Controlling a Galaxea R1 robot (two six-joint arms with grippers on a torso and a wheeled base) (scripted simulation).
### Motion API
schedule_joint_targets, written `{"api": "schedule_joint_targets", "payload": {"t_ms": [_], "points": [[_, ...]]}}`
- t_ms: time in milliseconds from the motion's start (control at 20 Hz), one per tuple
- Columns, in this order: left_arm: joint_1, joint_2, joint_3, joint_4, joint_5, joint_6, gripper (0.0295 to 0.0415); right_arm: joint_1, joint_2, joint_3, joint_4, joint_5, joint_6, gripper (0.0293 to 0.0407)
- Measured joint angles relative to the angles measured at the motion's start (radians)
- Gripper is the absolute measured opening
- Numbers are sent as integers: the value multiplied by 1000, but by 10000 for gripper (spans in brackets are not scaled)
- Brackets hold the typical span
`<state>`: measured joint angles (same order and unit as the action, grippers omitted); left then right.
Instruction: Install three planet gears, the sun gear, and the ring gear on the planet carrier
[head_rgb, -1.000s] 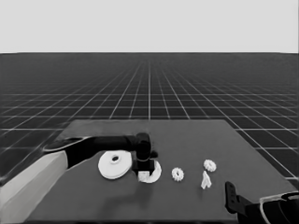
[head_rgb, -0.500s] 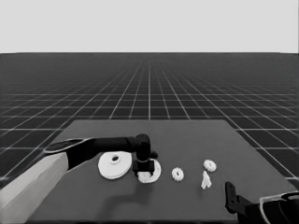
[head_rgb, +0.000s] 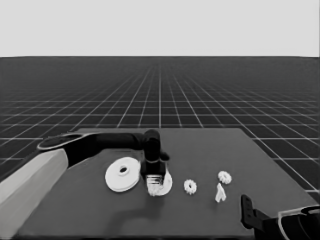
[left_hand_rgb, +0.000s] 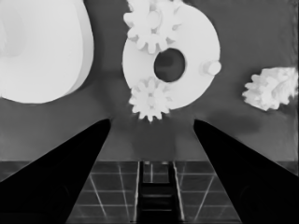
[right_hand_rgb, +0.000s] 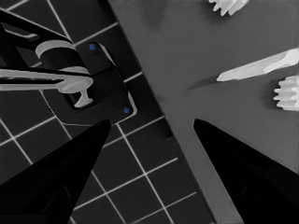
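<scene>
Hovering over the smaller round part (left_hand_rgb: 187, 88), left gripper (left_hand_rgb: 152, 128) jaws gape wide (empty).

the left end effector (head_rgb: 156, 181) now hangs right over the smaller round part (head_rgb: 165, 184), a little higher and more squarely above it than a second ago. its pale grey arm (head_rgb: 30, 187) fills more of the lower left corner. in the left wrist view the fingers (left_hand_rgb: 70, 163) stand apart with nothing between them.
</scene>
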<state>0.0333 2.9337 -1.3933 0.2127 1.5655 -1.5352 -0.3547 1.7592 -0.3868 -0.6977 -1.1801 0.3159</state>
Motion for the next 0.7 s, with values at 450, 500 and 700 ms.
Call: {"api": "schedule_joint_targets", "payload": {"t_ms": [450,500,700], "points": [[-293,-871,762,73,-705,1353,402,0,0,0,0,0,0,385],[-327,-1002,850,83,-781,1572,394,0,0,0,0,0,0,385],[-370,-1159,961,96,-876,1848,385,0,0,0,0,0,0,385]]}}
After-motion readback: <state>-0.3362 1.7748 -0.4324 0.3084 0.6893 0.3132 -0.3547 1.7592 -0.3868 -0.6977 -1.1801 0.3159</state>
